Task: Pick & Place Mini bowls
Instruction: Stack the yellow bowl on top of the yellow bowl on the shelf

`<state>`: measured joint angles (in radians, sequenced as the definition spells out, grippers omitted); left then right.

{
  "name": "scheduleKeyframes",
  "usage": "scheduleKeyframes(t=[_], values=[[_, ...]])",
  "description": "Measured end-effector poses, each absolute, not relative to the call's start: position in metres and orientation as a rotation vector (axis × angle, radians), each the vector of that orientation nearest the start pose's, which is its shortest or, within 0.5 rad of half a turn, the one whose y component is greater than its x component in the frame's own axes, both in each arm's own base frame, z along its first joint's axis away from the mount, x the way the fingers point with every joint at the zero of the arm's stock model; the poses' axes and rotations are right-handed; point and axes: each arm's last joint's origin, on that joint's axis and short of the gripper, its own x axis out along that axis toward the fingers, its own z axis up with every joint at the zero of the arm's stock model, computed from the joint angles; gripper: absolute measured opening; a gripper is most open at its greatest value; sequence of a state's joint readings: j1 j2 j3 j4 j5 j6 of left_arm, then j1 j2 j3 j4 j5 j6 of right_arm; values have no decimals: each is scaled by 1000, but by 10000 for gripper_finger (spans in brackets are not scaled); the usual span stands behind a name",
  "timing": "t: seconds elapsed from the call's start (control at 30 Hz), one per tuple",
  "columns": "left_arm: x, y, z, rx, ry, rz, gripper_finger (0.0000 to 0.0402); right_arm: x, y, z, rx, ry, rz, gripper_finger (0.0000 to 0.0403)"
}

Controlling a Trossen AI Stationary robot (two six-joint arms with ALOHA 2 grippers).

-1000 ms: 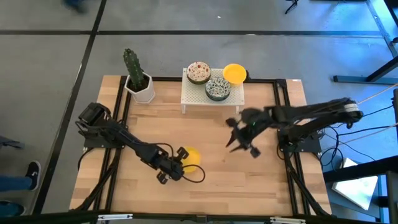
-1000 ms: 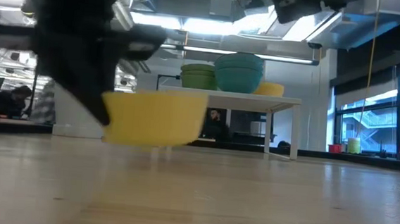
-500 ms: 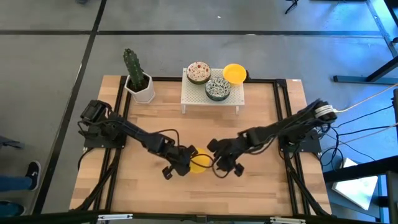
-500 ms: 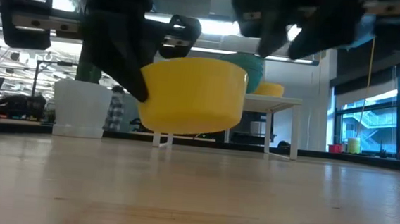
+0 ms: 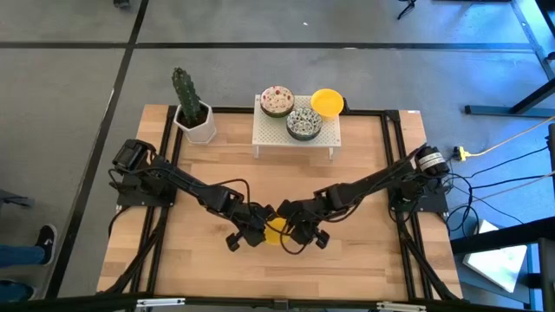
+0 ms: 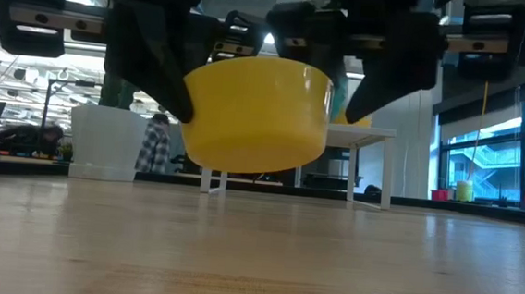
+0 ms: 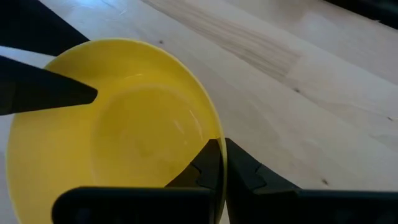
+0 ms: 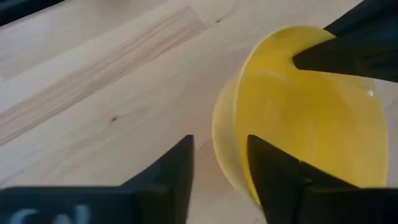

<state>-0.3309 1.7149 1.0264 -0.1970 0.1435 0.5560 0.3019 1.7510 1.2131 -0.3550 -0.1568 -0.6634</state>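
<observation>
Where the two arms meet, low in the middle of the high view, we find a yellow bowl (image 5: 275, 228) held off the wooden table (image 5: 364, 260); the low view shows it clear of the boards, centre frame, a dark finger against each side; the left gripper (image 5: 253, 229) is clamped on the rim, one finger inside the bowl and one outside, as the left wrist view shows; the right gripper (image 5: 297, 227) straddles the opposite rim, fingers narrowly parted with the bowl's wall between them, though we cannot tell whether they press it.

Further up the high view, upper centre, a small white stand (image 5: 295, 136) carries a reddish-brown speckled bowl (image 5: 277, 100) and a blue-green patterned bowl (image 5: 303, 124) just beside it; another yellow bowl (image 5: 327, 101) sits at the stand's upper right corner; to the left of the stand, a cactus (image 5: 184, 89) in a white pot (image 5: 199, 126).
</observation>
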Motion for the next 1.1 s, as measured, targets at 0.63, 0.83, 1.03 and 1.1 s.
scheduleKeyframes(t=[0.63,0.83,1.03,1.1], values=[[333,-111,207,391,644,-324,105,336,106,263,-617,1107,662,5],[321,-112,235,372,570,-314,186,322,86,291,-617,1237,475,3],[303,-106,254,421,595,-53,220,283,52,349,-619,1189,215,2],[298,-103,258,421,605,38,220,263,37,375,-606,1099,126,2]])
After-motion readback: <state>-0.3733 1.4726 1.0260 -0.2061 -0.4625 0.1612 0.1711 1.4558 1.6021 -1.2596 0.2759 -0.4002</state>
